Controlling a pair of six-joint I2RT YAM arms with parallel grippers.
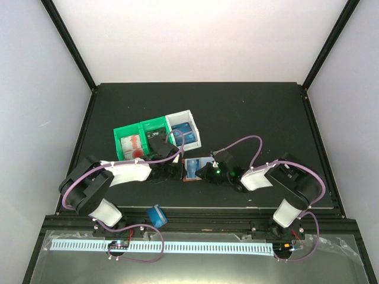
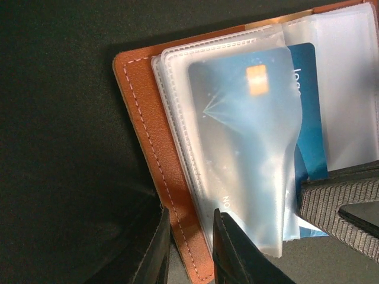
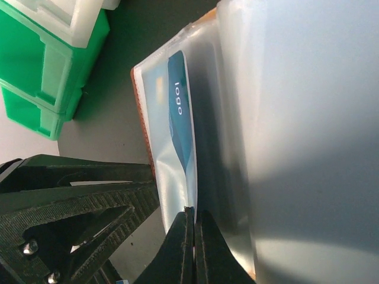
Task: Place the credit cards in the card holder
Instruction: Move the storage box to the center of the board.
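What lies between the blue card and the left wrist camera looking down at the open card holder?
A cloudy clear pocket sleeve of the card holder covers most of the blue card; the left wrist view shows it.

A dark matte counter [image 1: 249, 112] carries everything. Left of its middle stand two green bins [image 1: 139, 139] side by side, with a white bin [image 1: 185, 131] touching them on the right. Just nearer the front edge the reddish-brown card holder [image 1: 192, 168] lies open flat, a blue card [image 2: 308, 118] in its clear pockets. Another blue card [image 1: 157, 215] sits at the front edge, toward the left corner.
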